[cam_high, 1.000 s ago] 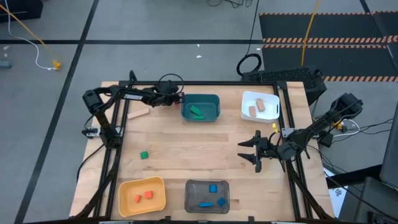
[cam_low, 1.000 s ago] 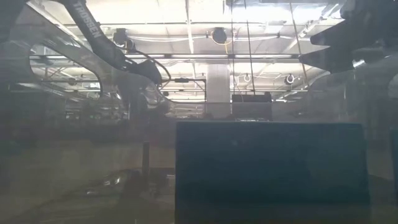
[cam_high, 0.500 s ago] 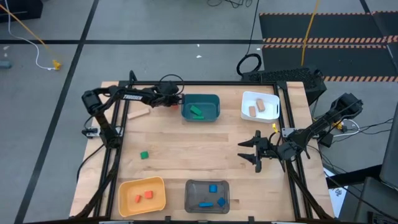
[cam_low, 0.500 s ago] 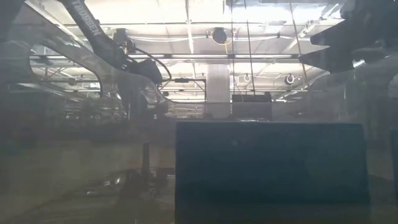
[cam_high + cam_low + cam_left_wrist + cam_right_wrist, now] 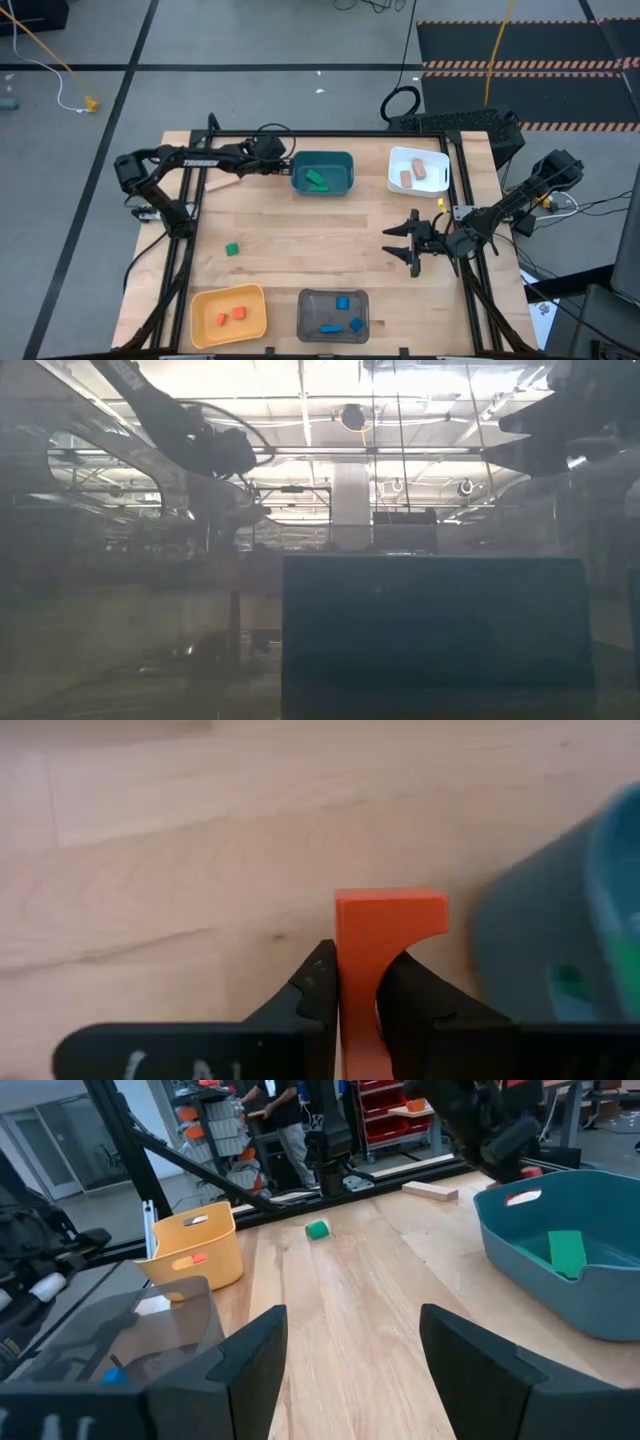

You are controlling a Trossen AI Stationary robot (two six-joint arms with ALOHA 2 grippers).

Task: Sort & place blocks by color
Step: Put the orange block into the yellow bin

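Left gripper (image 5: 283, 160): at the table's far side, just beside the teal bin (image 5: 323, 173); its fingers (image 5: 312, 990) pinch a red-orange block (image 5: 385, 935) above bare wood.
Tan block (image 5: 223, 183): lies on the table under the left arm.
Loose green block (image 5: 232, 249): alone on the table, left of centre.
Yellow bin (image 5: 229, 313): near edge, holds two red-orange blocks.
Teal bin: holds two green blocks (image 5: 317, 180).
Grey bin (image 5: 333, 312): near edge, holds blue blocks.
White bin (image 5: 418, 171): far right, holds two tan blocks.
Right gripper (image 5: 404, 243): over the table's right part, fingers (image 5: 480, 1370) spread, holding nothing.
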